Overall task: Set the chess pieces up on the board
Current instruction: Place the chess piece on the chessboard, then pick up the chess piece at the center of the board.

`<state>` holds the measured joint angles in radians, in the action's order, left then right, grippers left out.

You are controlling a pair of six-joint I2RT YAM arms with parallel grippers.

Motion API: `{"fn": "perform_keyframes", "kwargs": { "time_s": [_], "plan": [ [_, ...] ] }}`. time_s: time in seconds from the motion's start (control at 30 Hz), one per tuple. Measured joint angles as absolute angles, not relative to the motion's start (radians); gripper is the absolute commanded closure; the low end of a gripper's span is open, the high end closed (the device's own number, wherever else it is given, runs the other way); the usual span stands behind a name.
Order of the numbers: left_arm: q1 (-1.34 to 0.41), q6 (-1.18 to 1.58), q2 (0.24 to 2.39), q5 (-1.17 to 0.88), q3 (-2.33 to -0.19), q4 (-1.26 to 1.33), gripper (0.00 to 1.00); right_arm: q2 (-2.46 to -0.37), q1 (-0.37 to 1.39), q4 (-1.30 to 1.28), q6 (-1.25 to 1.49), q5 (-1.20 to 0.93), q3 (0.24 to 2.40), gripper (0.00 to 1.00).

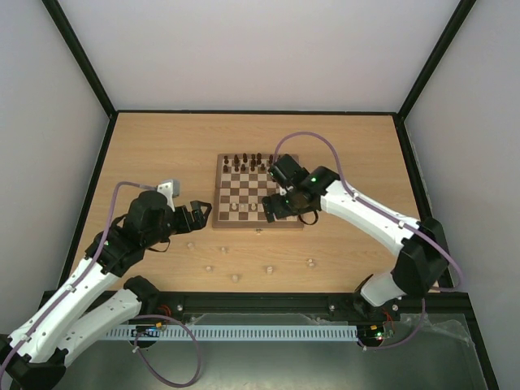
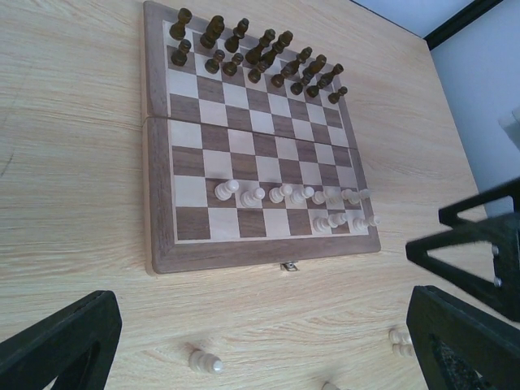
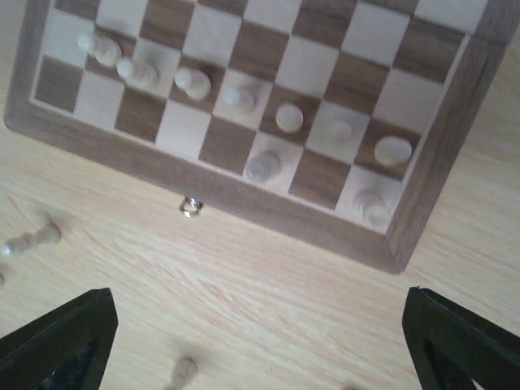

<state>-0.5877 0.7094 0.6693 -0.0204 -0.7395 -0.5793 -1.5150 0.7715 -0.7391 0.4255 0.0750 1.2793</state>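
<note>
The board (image 1: 244, 185) lies mid-table, with dark brown pieces (image 1: 248, 160) filling its two far rows. Several pale chess pieces (image 2: 284, 195) stand on the near rows, mostly on the right half (image 3: 244, 99). More pale pieces lie loose on the table in front, scattered from left to right. My right gripper (image 1: 270, 210) hangs open over the board's near edge, and the right wrist view shows nothing between its fingers (image 3: 57, 345). My left gripper (image 1: 203, 213) stands open beside the board's near-left corner, above a fallen pale piece (image 2: 205, 361).
A small metal latch (image 3: 189, 206) sticks out of the board's front border (image 3: 325, 223). The wooden table is ringed by a black frame (image 1: 97, 179) and pale walls. Purple cables loop from both arms.
</note>
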Motion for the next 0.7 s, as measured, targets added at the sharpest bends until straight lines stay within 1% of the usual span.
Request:
{"fn": "perform_keyframes", "kwargs": {
  "time_s": [0.2, 0.4, 0.7],
  "plan": [
    [-0.588, 0.726, 0.667, -0.015, -0.753, -0.598, 0.01, -1.430, 0.783, -0.736, 0.426, 0.033, 1.167, 0.01],
    [-0.588, 0.737, 0.631, 0.005, -0.803, -0.617, 0.01, -1.399, 0.822, -0.735, 0.428, 0.025, 1.150, 0.01],
    [-0.588, 0.756, 0.574, 0.019, -0.821, -0.660, 0.01, -1.357, 0.904, -0.735, 0.463, 0.027, 1.088, 0.00]
  ]
}}
